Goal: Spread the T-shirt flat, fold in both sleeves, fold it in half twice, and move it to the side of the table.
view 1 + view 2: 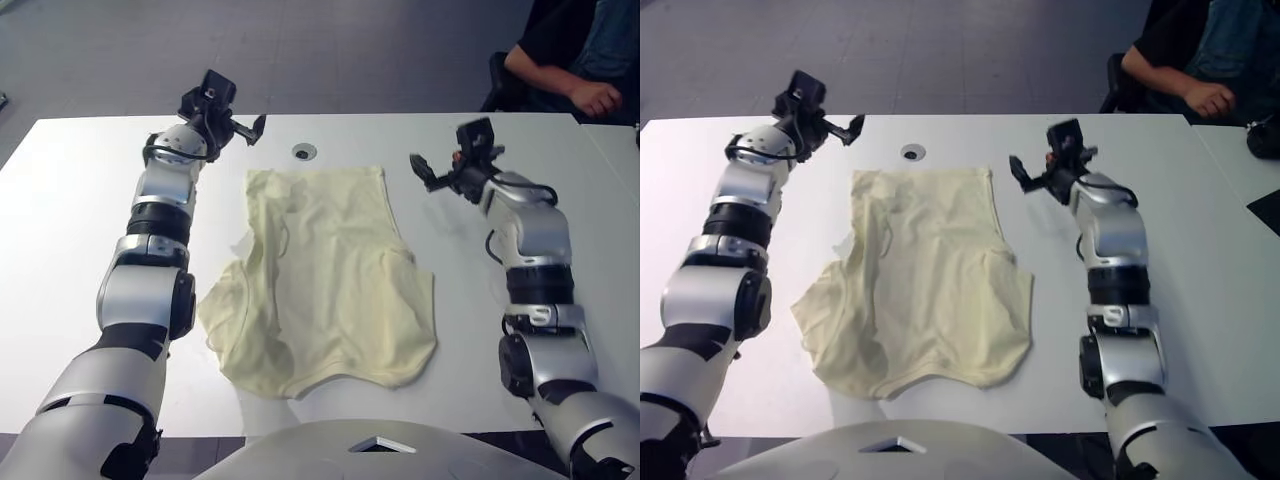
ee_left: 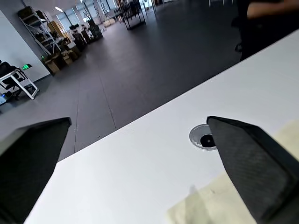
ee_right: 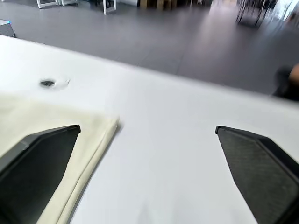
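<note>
t-shirt (image 1: pixel 320 280): pale yellow, lying on the white table (image 1: pixel 80 200) about mid-width, between the two arms. far edge is straight and fairly narrow; the near part spreads wider, with an uneven, rounded outline. cloth is wrinkled, and a flap sticks out on the robot's left at the near end. on the right side a layer lies doubled over the body of the shirt. nothing is touching the cloth

round cable hole (image 1: pixel 304 151): set in the table just beyond the shirt's far left corner, apart from the cloth

left gripper (image 1: pixel 250 128): raised over the table beyond the shirt's far left corner, just left of the cable hole. in the left wrist view its two dark fingers (image 2: pixel 252 163) stand wide apart with bare table between them. the cable hole and a corner of the shirt (image 2: pixel 224 200) show beside one finger. nothing held

right gripper (image 1: pixel 424 170): over bare table just to the right of the shirt's far right corner, not touching the cloth. in the right wrist view the fingers (image 3: pixel 261 168) are spread wide and empty. the shirt's doubled edge (image 3: pixel 56 126) runs up beside one finger, and the cable hole shows farther off

both arms are stretched forward, one along each side of the shirt
</note>
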